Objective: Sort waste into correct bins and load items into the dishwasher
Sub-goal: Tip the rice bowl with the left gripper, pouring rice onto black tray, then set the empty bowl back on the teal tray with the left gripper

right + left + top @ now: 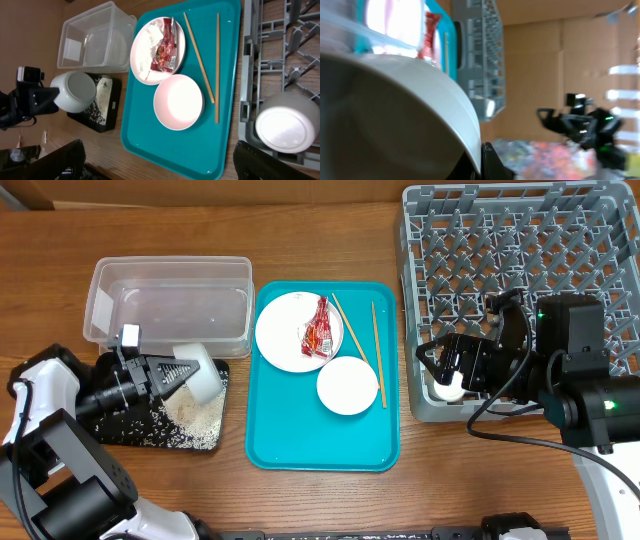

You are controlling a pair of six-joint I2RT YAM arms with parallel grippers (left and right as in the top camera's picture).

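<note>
White bowl (pixel 203 370) — over black tray (pixel 108 426)

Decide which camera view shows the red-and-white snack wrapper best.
Right wrist: the snack wrapper lies sharp and unobstructed on the plate. Overhead shows it smaller; left wrist shows only a blurred red scrap beyond the bowl.

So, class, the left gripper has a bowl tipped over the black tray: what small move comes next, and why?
Probably turn the bowl level and lift it clear. The left gripper holds it tilted over the black tray, rice lies heaped below, and the bowl's inside looks empty.
</note>
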